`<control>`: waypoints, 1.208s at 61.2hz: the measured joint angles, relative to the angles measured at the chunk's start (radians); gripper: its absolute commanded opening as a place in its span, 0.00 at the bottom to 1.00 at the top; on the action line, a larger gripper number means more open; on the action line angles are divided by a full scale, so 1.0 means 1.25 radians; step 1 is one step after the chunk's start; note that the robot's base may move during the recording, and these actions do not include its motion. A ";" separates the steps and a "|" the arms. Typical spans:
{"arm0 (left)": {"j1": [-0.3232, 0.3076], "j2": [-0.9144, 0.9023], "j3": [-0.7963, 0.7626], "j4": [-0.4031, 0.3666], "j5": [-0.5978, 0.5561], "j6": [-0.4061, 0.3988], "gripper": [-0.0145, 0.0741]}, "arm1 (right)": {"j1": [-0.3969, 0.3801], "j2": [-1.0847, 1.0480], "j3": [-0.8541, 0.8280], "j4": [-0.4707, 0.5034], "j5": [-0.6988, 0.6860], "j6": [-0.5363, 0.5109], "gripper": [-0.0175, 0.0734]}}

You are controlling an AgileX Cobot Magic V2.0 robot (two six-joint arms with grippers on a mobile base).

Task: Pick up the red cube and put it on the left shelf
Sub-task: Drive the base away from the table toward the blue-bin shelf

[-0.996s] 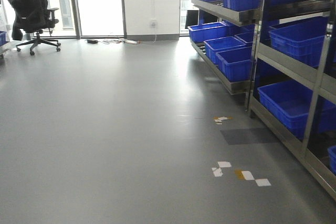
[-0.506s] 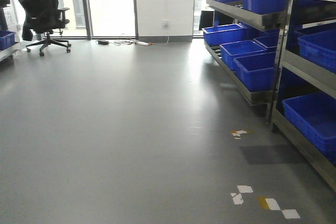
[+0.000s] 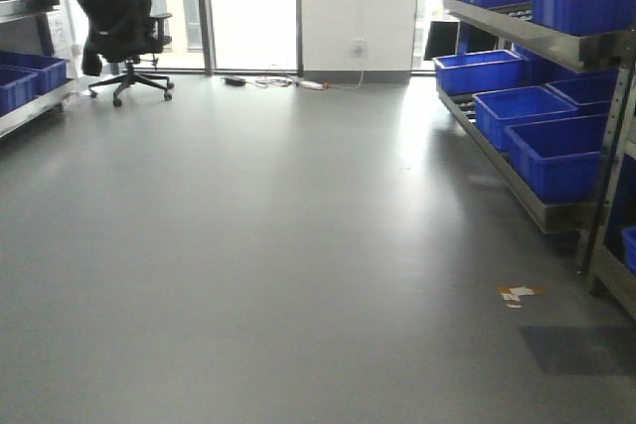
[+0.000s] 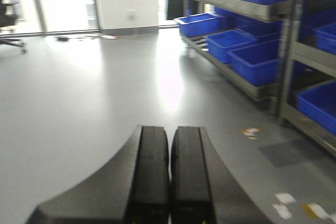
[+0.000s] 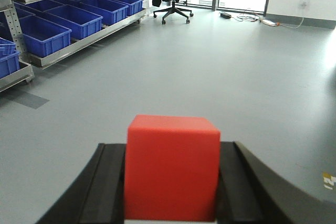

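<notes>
The red cube [image 5: 172,171] is held between the black fingers of my right gripper [image 5: 172,148], above grey floor. The left shelf [image 5: 89,38] is a grey steel rack with blue bins at the left of the right wrist view, some way off. Its end also shows at the left edge of the front view [image 3: 35,106]. My left gripper [image 4: 169,129] is shut and empty, its two black pads pressed together above the floor. Neither gripper shows in the front view.
Steel racks with blue bins [image 3: 537,136] line the right side. A black office chair [image 3: 119,17] stands by the far windows, with cables [image 3: 288,81] at the wall. Tape marks [image 3: 517,293] and a dark patch [image 3: 581,350] lie on the floor.
The front view has swung left: the right racks, chair and tape marks have slid right in the frame, and the left shelf has come into view at the left edge.
</notes>
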 measured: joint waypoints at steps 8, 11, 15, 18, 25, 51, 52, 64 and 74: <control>0.077 0.000 0.000 0.000 0.000 0.000 0.28 | 0.000 0.000 0.000 0.000 0.000 0.000 0.31; 0.105 0.000 0.000 0.000 0.000 0.000 0.28 | 0.000 0.000 0.000 0.000 0.000 0.000 0.31; 0.132 0.000 0.000 0.000 0.000 0.000 0.28 | 0.000 0.000 0.000 0.000 0.000 0.000 0.31; 0.152 0.000 0.000 0.000 0.000 0.000 0.28 | 0.000 0.000 0.000 0.000 0.000 0.000 0.31; 0.181 0.000 0.000 0.000 0.000 0.000 0.28 | 0.000 0.000 0.000 0.000 0.000 0.000 0.31; 0.189 0.000 0.000 0.000 0.000 0.000 0.28 | 0.000 0.000 0.000 0.000 0.000 0.000 0.31; 0.189 0.000 0.000 0.000 0.000 0.000 0.28 | 0.000 0.000 0.000 0.000 0.000 0.000 0.31; 0.189 0.000 0.000 0.000 0.000 0.000 0.28 | 0.000 0.000 0.000 0.000 0.000 0.000 0.31; 0.189 0.000 0.000 0.000 0.000 0.000 0.28 | 0.000 0.000 0.000 0.000 0.000 0.000 0.31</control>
